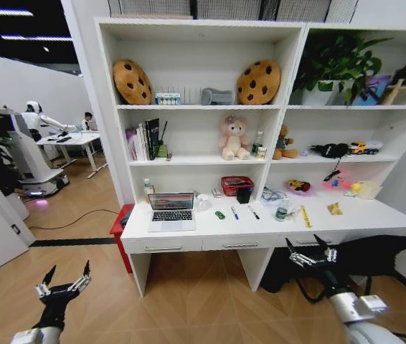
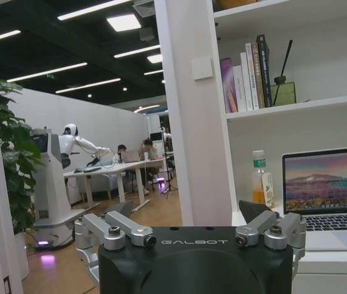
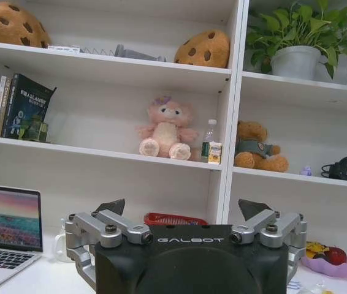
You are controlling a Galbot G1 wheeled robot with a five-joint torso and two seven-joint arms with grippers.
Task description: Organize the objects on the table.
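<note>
Fingers on our left gripper point(image 1: 64, 279) are spread wide, high over bare wood floor point(image 1: 189, 308), well short of the counter point(image 1: 189, 233) edge. Along the counter sit the laptop point(image 1: 172, 211), green toy car point(image 1: 220, 214), pens point(image 1: 234, 213), bottle point(image 1: 282, 210) and yellow strip point(image 1: 305, 216). Our right gripper point(image 1: 311, 249), also spread wide, hovers just before the front edge.

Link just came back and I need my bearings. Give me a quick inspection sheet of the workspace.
Surface: white table, not reached.
Job's things: open laptop at left; green toy car, pens, bottle, yellow strip, yellow packet loose to its right.
Clutter: red basket, black cup.
Grippers: left gripper and right gripper open, empty, short of the table.
Cables: black cord on the floor at left.
Surroundings: shelves with plush toys, cushions, books; another robot far left.
</note>
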